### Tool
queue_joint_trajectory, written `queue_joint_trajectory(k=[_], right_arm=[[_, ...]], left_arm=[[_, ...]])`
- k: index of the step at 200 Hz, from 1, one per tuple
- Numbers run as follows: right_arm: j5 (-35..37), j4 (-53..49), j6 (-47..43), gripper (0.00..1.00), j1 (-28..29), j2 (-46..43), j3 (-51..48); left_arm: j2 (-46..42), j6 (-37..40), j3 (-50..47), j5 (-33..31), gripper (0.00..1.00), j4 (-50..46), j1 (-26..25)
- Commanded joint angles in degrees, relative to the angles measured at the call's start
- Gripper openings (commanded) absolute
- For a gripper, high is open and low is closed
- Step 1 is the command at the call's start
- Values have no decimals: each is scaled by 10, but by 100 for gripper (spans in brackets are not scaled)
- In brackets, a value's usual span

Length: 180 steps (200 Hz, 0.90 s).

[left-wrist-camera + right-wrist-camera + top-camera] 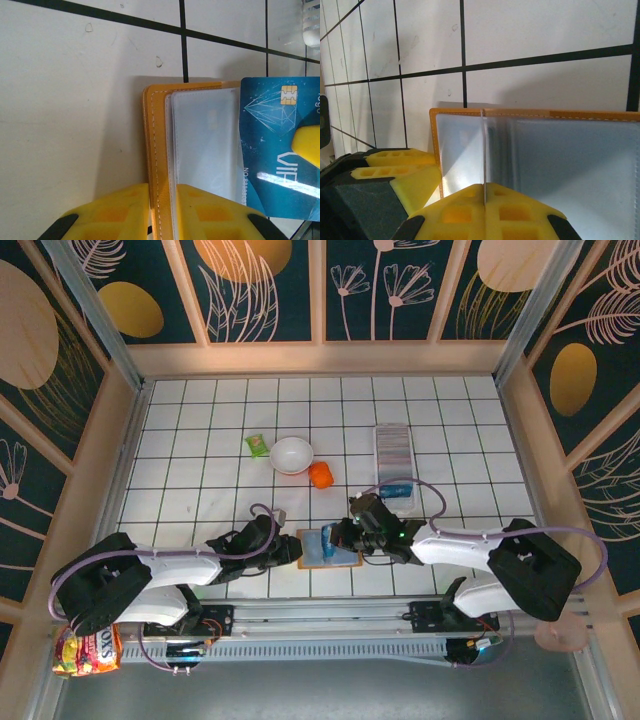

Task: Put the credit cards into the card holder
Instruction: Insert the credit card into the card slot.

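A tan-orange wallet (330, 553) lies open between my two arms, blue-grey inside up. My left gripper (292, 551) is part open around its left edge; the left wrist view has the yellow fingers (200, 212) clamping the stitched border (156, 165). My right gripper (338, 538) is shut on a blue credit card (277, 150) with a gold chip, held on edge over the wallet's clear sleeves. In the right wrist view this card (483, 150) appears edge-on as a thin line. The long white card holder (391, 445) lies farther back on the right, with another blue card (397, 488) at its near end.
A white bowl (291, 454), a green packet (258, 444) and a small orange object (320, 474) sit behind the wallet. A snack bag (85, 650) lies off the table at the near left. Wooden walls ring the tiled table (200, 490).
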Motion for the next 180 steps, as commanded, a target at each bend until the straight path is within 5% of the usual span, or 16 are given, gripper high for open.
queue_joint_trajectory(k=[1,62,180], right_arm=[[-11,24,9,0,5,7,-12],[29,-3,61,0,8,-22,-30],[-34,77,63,0,19,27,-26]], left_arm=[[11,-7,1,10,21,16,-3],[11,-5,2,9,20,11,-3],[13,-6,0,11,19,16,-3]])
